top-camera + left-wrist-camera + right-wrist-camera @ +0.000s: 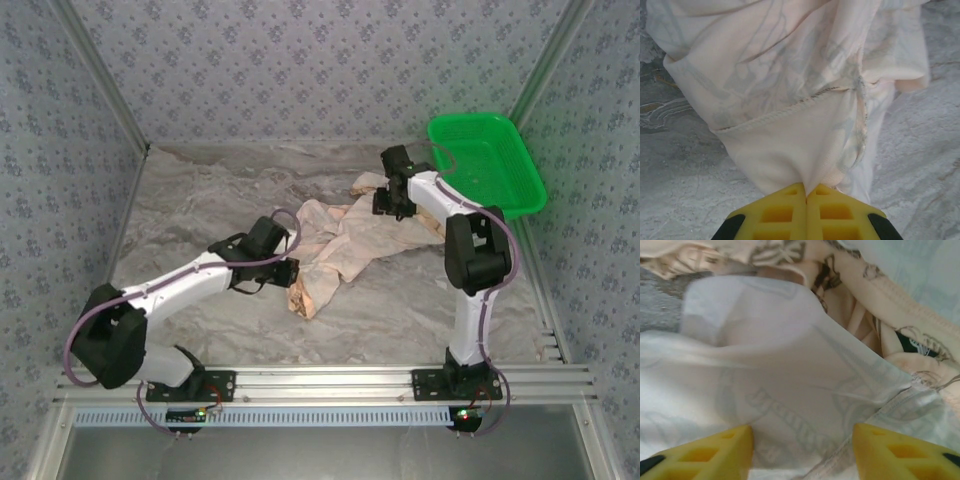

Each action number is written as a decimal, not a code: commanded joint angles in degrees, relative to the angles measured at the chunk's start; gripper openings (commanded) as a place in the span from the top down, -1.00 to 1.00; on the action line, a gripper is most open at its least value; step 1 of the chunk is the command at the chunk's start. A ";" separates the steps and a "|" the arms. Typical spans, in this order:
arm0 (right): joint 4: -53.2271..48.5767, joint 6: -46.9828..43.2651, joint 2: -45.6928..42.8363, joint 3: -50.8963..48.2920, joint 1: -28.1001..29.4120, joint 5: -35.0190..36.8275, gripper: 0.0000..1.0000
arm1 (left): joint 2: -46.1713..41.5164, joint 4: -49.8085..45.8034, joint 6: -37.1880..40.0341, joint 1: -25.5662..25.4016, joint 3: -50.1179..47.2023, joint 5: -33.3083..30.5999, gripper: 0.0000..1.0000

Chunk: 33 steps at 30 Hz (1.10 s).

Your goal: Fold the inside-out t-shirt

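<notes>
Left end effector [806, 192] clamped on the inside-out t-shirt [790, 100], likely to spread it; right end effector [802, 432] apart over its far side.

Grey marbled table [400, 310]: crumpled t-shirt [350, 245] mid-table; green basket [525, 165] apparently at far-right corner.

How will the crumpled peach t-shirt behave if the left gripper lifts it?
Probably floppy: the thin peach cotton t-shirt lies in loose folds. Likely to hang and trail from the left gripper, which pinches one bunched edge.
</notes>
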 commanded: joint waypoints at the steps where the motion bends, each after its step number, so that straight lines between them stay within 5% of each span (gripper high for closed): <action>1: -0.16 3.61 1.12 -0.93 -0.65 -1.15 0.50 | -2.02 -2.78 0.97 0.57 -0.64 2.89 1.00; 3: 0.38 4.75 -0.24 -1.59 -0.81 -1.18 1.00 | -3.16 -4.62 1.36 1.43 0.04 3.01 1.00; 13: 0.18 5.98 -10.07 5.61 -1.03 6.11 1.00 | -11.73 -14.18 13.64 16.27 14.54 -1.03 1.00; 17: 1.27 4.41 -10.82 16.34 -1.99 4.46 1.00 | -7.54 -14.44 18.72 23.21 28.54 0.55 1.00; 22: -3.16 3.85 -13.95 26.98 -0.57 3.82 1.00 | -0.50 -23.86 23.99 25.35 49.89 0.01 1.00; 26: -6.24 2.43 -23.08 23.53 4.38 7.71 1.00 | -4.20 -26.46 25.49 25.14 53.52 0.27 1.00; 33: -7.23 4.09 -46.41 9.07 18.57 25.79 1.00 | -19.82 -23.81 27.19 25.04 46.87 -0.54 1.00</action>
